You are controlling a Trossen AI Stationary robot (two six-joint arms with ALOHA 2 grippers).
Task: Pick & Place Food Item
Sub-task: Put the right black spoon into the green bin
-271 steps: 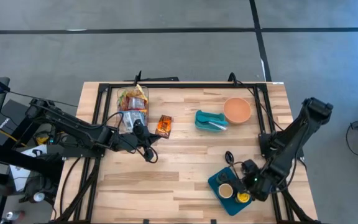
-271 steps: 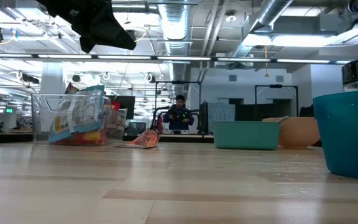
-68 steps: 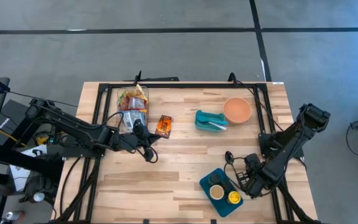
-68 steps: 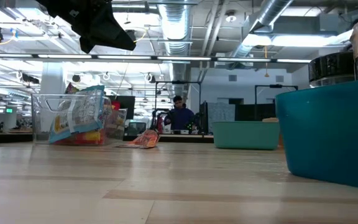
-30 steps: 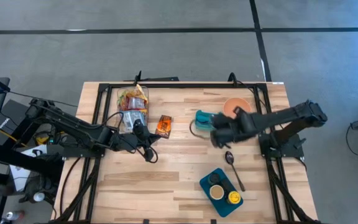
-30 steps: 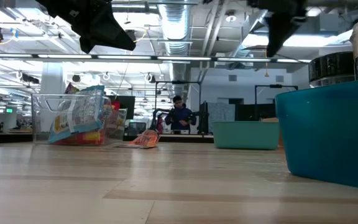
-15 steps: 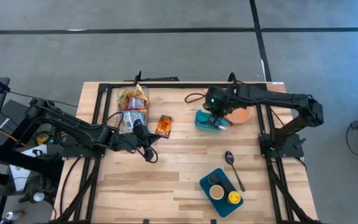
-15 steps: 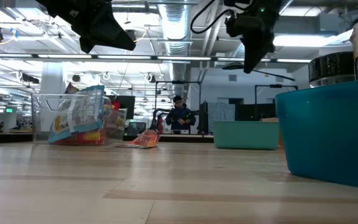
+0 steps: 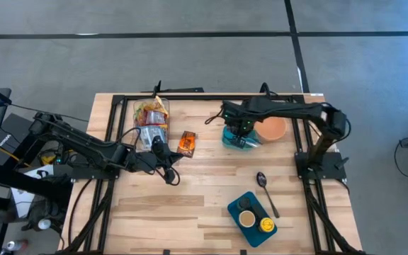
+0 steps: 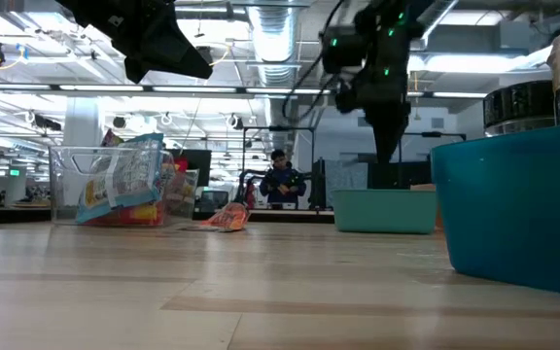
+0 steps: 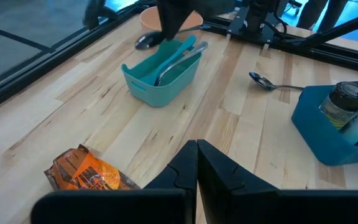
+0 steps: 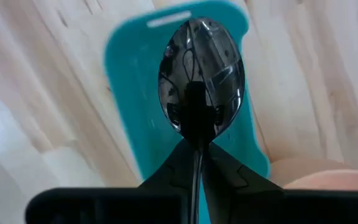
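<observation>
An orange snack packet point(image 9: 185, 143) lies flat on the table beside a clear bin of snacks point(image 9: 151, 122). My left gripper point(image 9: 167, 157) hovers shut just near of the packet point(image 11: 86, 171), holding nothing. My right gripper point(image 9: 241, 129) points down over the teal utensil bin point(image 9: 231, 136), shut on a metal spoon point(image 12: 201, 74). The bin point(image 11: 161, 68) holds other utensils. From the left wrist view, the held spoon's bowl point(image 11: 146, 41) hangs above the bin's far side. My right gripper pinches the spoon's handle point(image 12: 196, 144) between its two fingers, coming from above and pointing down. The fingers cross the handle. The spoon's bowl point(image 12: 201, 74) sticks out to one side of the fingertips, lifted clear above the teal bin point(image 12: 123, 93).
An orange bowl point(image 9: 273, 129) stands right of the teal bin. A second spoon point(image 9: 265, 188) lies on the table near the right side, beside a teal tray point(image 9: 234, 209) with jars. Black frame rails run along the table's edges.
My right gripper has swung from mid-table toward the far edge and a little left, rising and tipping until it points down over the teal bin, with the spoon still in its fingers. The spoon on the table has not moved.
</observation>
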